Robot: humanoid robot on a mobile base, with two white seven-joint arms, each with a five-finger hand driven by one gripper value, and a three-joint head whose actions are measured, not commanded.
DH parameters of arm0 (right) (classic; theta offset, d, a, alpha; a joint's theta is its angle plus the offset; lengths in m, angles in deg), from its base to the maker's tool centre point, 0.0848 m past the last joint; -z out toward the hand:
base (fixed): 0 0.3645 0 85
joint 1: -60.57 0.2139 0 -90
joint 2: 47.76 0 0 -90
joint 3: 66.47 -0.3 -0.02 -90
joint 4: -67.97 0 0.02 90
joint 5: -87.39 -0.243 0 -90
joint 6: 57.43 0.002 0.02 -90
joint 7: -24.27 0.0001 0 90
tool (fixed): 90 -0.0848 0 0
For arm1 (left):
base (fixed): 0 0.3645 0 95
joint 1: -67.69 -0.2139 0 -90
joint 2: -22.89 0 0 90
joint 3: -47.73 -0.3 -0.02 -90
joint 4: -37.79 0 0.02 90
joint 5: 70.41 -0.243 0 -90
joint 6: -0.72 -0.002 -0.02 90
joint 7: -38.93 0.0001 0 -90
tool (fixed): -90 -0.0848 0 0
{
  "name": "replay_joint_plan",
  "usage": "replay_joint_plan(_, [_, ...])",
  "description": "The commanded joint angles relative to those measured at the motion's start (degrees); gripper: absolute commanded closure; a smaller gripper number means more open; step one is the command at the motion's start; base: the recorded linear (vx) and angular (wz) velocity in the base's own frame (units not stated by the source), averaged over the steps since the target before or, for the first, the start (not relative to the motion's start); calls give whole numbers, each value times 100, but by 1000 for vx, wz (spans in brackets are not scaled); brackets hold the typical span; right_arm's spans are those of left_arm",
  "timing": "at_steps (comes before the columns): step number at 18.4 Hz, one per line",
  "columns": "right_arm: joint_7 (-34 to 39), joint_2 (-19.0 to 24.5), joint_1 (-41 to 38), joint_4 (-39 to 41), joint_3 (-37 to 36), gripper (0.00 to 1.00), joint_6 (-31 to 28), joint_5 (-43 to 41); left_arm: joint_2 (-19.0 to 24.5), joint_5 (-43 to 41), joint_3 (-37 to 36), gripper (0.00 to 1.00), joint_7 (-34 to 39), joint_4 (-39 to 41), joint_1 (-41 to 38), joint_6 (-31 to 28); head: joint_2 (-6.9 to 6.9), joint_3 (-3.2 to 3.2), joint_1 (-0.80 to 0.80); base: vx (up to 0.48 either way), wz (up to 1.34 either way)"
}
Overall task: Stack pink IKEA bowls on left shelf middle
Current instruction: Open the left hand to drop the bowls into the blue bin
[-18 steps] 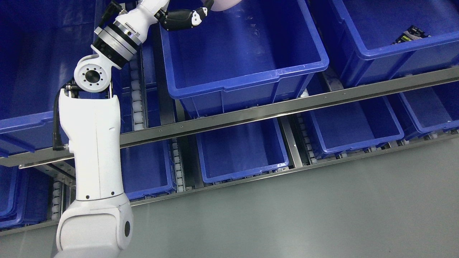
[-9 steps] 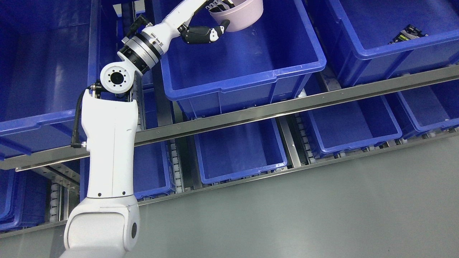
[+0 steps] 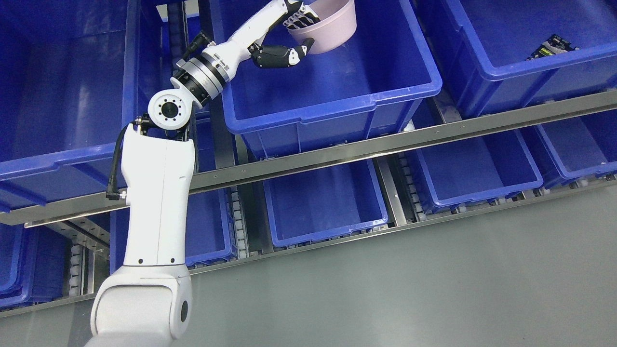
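The left hand (image 3: pixel 294 36), fingers (image 3: pixel 300 20) clamped on a round pink plastic bowl's (image 3: pixel 332 26) rim, carries it above the blue plastic bin (image 3: pixel 337 103); lowering likely follows.

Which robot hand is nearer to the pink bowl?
Left. The left robot hand grips the pink bowl at its rim; the right arm is not in view.

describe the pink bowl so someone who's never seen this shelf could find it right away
On the upper shelf level, find the middle blue bin, the big one just right of the white left arm. At its far end the left hand grips the pink bowl by its rim. It is the only pale pink thing among blue bins.
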Motion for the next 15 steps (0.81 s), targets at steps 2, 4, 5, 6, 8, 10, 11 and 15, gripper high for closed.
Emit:
replay_joint_plan(2, [1, -100, 0, 100, -27, 0, -4, -9, 50, 17, -171, 64, 111, -194, -23, 19, 0, 0, 0, 0, 0])
replay_joint_plan(4, [1, -100, 0, 100, -27, 0, -4, -9, 50, 35, -153, 54, 111, -167, -23, 27, 0, 0, 0, 0, 0])
replay_joint_plan(5, [1, -100, 0, 100, -27, 0, -4, -9, 50, 43, -127, 48, 129, -132, -15, 27, 0, 0, 0, 0, 0])
replay_joint_plan(6, [1, -100, 0, 100, -27, 0, -4, -9, 50, 44, -49, 42, 138, -88, -6, 45, 0, 0, 0, 0, 0])
replay_joint_plan(8, [1, -100, 0, 100, -27, 0, -4, -9, 50, 96, 110, 32, 373, 96, 3, 45, 0, 0, 0, 0, 0])
replay_joint_plan(10, [1, -100, 0, 100, -27, 0, -4, -9, 50, 611, 119, 21, 1214, 202, 12, 54, 0, 0, 0, 0, 0])
replay_joint_plan(11, [1, -100, 0, 100, -27, 0, -4, -9, 50, 1085, 110, 18, 1819, 246, 12, 54, 0, 0, 0, 0, 0])
replay_joint_plan(15, [1, -100, 0, 100, -27, 0, -4, -9, 50, 2801, 75, 8, 3853, 360, -6, 54, 0, 0, 0, 0, 0])
